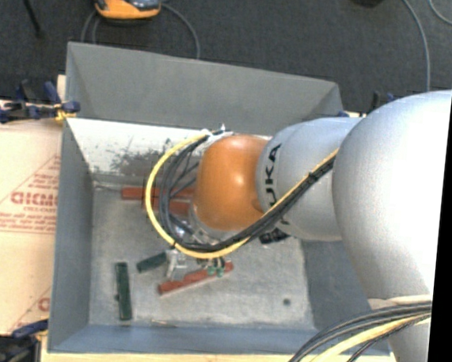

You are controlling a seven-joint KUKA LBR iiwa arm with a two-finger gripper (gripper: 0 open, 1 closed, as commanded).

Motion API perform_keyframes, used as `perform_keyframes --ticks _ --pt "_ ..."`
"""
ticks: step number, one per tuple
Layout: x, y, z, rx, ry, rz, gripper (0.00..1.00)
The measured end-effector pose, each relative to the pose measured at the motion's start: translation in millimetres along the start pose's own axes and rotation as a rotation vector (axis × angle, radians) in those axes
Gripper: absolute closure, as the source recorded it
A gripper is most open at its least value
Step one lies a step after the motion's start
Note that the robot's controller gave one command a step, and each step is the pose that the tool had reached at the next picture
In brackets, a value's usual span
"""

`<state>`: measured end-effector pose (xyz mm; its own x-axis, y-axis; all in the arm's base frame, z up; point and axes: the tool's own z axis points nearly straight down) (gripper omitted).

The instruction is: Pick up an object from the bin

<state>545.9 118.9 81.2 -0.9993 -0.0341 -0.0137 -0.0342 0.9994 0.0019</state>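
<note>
while gripper hangs over red-brown stick, perhaps touching, bin also holds green bar; grip unclear.

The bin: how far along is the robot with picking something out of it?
Done: the pincer is low in the bin, over a reddish-brown strip beside a short dark green piece. In hand: lining up there; nothing looks lifted. Left: gripping one and raising it out.
</note>
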Motion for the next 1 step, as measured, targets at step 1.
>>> perform_keyframes --ticks 1 --pt "-3.2 5.8 0.0 0.006 -0.001 -0.045 1.0"
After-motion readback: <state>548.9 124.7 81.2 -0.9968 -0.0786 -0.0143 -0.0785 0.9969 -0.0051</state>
